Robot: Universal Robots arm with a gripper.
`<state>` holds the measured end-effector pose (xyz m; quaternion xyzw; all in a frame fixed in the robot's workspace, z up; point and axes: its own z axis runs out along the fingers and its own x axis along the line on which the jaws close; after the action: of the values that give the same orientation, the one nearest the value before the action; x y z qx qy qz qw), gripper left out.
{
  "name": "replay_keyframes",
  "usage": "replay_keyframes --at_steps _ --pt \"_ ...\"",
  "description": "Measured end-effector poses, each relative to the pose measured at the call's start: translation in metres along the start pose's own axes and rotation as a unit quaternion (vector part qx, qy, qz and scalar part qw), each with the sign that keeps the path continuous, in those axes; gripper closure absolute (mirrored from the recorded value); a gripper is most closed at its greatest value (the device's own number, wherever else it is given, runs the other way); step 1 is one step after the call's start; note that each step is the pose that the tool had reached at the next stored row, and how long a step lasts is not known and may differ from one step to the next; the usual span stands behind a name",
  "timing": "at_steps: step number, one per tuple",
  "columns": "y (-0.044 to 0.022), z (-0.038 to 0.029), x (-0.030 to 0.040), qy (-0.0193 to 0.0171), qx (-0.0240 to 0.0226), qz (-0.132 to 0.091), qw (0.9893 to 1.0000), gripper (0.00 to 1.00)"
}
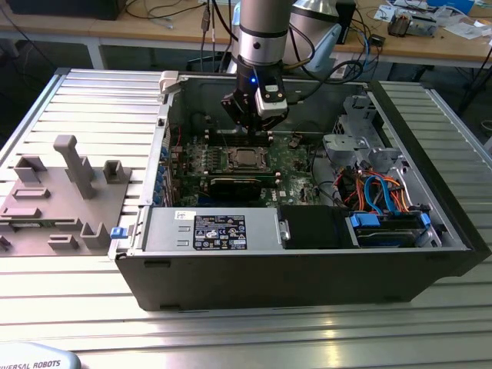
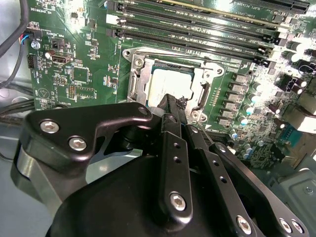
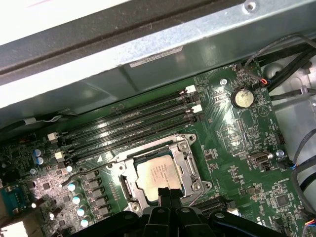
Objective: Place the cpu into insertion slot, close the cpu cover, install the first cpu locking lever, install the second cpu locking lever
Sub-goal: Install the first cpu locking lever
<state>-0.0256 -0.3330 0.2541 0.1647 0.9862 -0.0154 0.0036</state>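
The cpu (image 3: 157,173), a silvery square chip, lies in the insertion slot (image 2: 207,74) on the green motherboard inside the black case (image 1: 307,269). The cpu cover (image 3: 190,168), a silvery frame with a square window, lies flat around the chip (image 2: 170,84). A thin wire locking lever (image 3: 86,169) sticks out beside the socket, standing off the board. My gripper (image 2: 173,104) hovers just above the socket's edge, with its black fingers together and nothing between them. In the exterior view the gripper (image 1: 250,129) hangs just behind the cpu (image 1: 246,159).
Long black memory slots (image 3: 128,123) run beside the socket, and a coin battery (image 3: 242,97) sits farther off. A long black card (image 1: 238,184), the power supply (image 1: 219,231) and a drive cage with blue cables (image 1: 380,200) fill the case. A grey fixture plate (image 1: 61,192) lies at the exterior view's left.
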Motion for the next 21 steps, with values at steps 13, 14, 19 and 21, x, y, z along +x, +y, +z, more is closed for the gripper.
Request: replay_keyframes --at_steps 13,14,19,21 --pt "0.0000 0.0002 0.0000 -0.0001 0.0000 -0.003 1.0000 0.89" --pt "0.0000 0.0002 0.0000 -0.0001 0.0000 -0.004 1.0000 0.89" --pt "0.0000 0.0003 0.0000 -0.0001 0.0000 -0.005 1.0000 0.89" --pt "0.0000 0.0004 0.0000 -0.0002 0.0000 -0.005 1.0000 0.89"
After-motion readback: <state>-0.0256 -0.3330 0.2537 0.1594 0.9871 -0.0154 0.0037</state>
